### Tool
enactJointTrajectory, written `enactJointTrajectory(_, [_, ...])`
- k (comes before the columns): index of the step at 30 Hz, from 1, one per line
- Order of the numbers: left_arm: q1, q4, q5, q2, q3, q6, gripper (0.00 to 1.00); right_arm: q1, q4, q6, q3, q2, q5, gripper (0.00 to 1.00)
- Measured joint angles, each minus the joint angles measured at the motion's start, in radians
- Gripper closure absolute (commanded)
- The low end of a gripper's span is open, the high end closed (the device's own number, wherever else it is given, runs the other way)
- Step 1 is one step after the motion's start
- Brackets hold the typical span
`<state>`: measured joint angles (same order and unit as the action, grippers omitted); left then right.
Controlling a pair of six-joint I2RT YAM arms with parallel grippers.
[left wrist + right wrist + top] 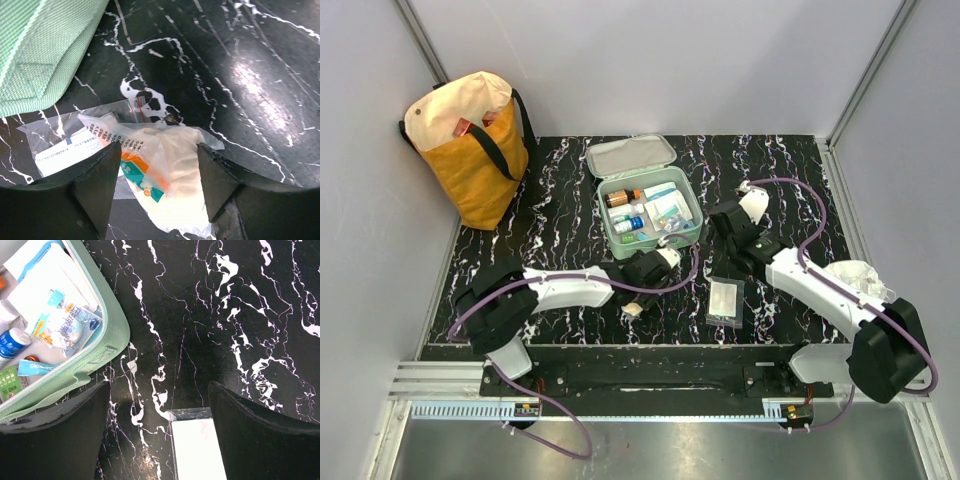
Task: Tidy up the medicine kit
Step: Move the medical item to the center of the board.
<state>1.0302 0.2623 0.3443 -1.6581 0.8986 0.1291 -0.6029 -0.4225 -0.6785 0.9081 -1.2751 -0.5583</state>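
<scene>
Left claw (159,156) spread over crumpled packet (172,150) just before kit (632,157) | right claw (159,388) spread beside kit, flat pouch (726,300) near | tote (470,150) in far-left corner

In the top view I get bright, even light from above, and the shadows on the black marble table (780,160) are soft and short. In the left wrist view a wide glare lies on the table at the right, and the clear plastic bag (175,165) is burnt to white at its lower end. In both wrist views the fingers (260,435) are nearly black, without detail. In the right wrist view the white packet (195,450) is overexposed too.
</scene>
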Motion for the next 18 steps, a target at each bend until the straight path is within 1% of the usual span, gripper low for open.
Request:
enactJointTrajectory(6, [-0.03, -0.035, 0.005, 0.013, -0.033, 0.091, 0.31, 0.0, 0.0, 0.0, 0.0, -0.022, 0.005, 0.15])
enactJointTrajectory(11, [-0.049, -0.043, 0.007, 0.028, -0.055, 0.189, 0.3, 0.0, -0.002, 0.01, 0.019, -0.057, 0.04, 0.14])
enactJointTrajectory(14, [-0.095, -0.051, -0.005, 0.035, -0.067, 0.251, 0.29, 0.0, -0.003, 0.017, 0.061, -0.106, 0.087, 0.13])
enactJointTrajectory(18, [-0.181, -0.076, -0.007, 0.084, -0.126, 0.317, 0.29, 0.001, -0.002, 0.018, 0.128, -0.18, 0.14, 0.13])
